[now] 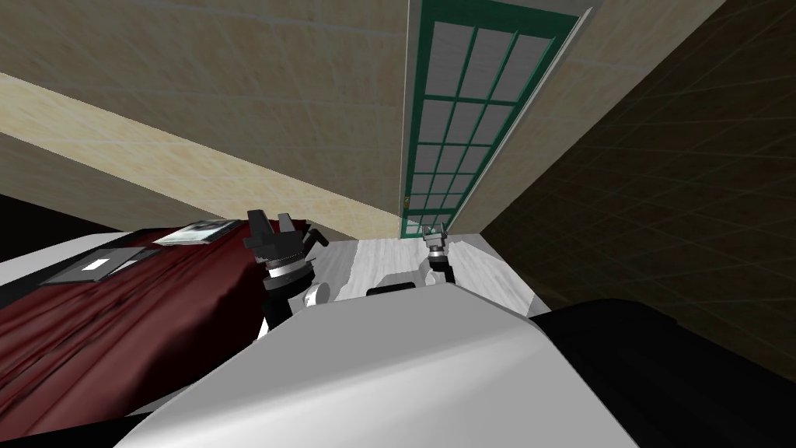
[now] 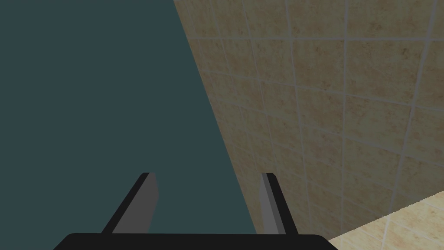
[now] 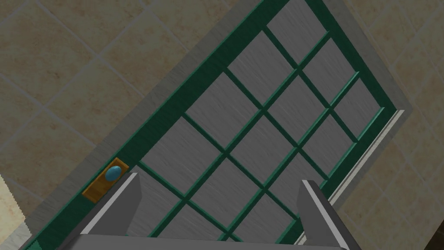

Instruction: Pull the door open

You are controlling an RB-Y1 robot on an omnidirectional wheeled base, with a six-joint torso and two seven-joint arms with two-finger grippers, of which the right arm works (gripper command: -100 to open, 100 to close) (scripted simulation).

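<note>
Right gripper [image 3: 219,180]: its two light grey blade fingers [image 3: 123,202] are spread wide and hold nothing. It points at the dark green door with a grid of grey panes [image 3: 243,143], and the panes show across the gap between the fingers.

The small round blue knob [image 3: 112,173] sits on a brown rectangular plate [image 3: 96,192], mounted on the door's green edge rail. It lies just beside one fingertip, outside the gap. Whether that tip touches it cannot be told.

A grey surround borders the door on the knob side, and a white strip runs along the opposite edge. The beige tiled wall [image 3: 65,87] lies on both sides of the door.

In the head view the right gripper is small, low in front of the door's bottom end.

Left gripper [image 2: 209,174]: fingers likewise spread, gripping nothing. The head view shows it raised, well apart from the door, at the edge of a rumpled dark red cloth [image 1: 116,327]. A flat grey sheet [image 1: 93,264] lies on the cloth.
</note>
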